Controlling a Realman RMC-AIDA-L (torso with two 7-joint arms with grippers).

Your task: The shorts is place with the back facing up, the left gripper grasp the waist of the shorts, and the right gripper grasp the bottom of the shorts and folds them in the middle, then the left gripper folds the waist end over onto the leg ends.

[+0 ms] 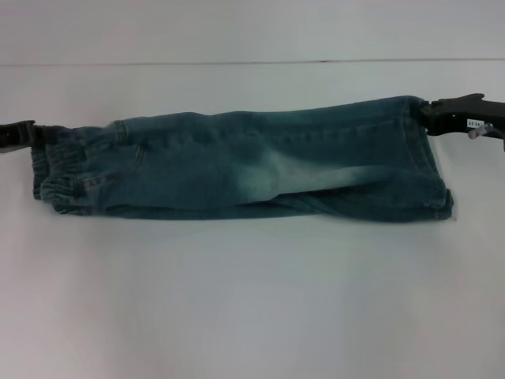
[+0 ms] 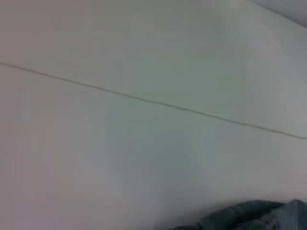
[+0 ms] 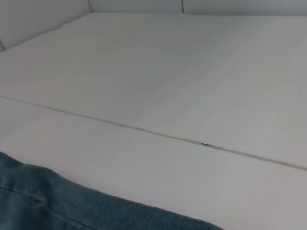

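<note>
Already clamped, by the look of it, at the two far corners of the shorts: left gripper at the ruffled waist, right gripper at the leg ends, though hard to confirm either bite, since cloth hides the fingertips and neither wrist view shows fingers. Folded lengthwise now, judging by the double layer along the near edge, so likely the first fold done. Long axis running straight from one gripper to the other, waist end toward the left gripper, hems toward the right. Coming move, judged: waist carried along that axis, over the pale bleached patch, onto the leg ends, so left gripper nearer and better placed. Bare white table on every side of the shorts, a thin seam line beyond them, no obstacle in the sweep path. Only denim slivers visible at both wrist views' edges.
</note>
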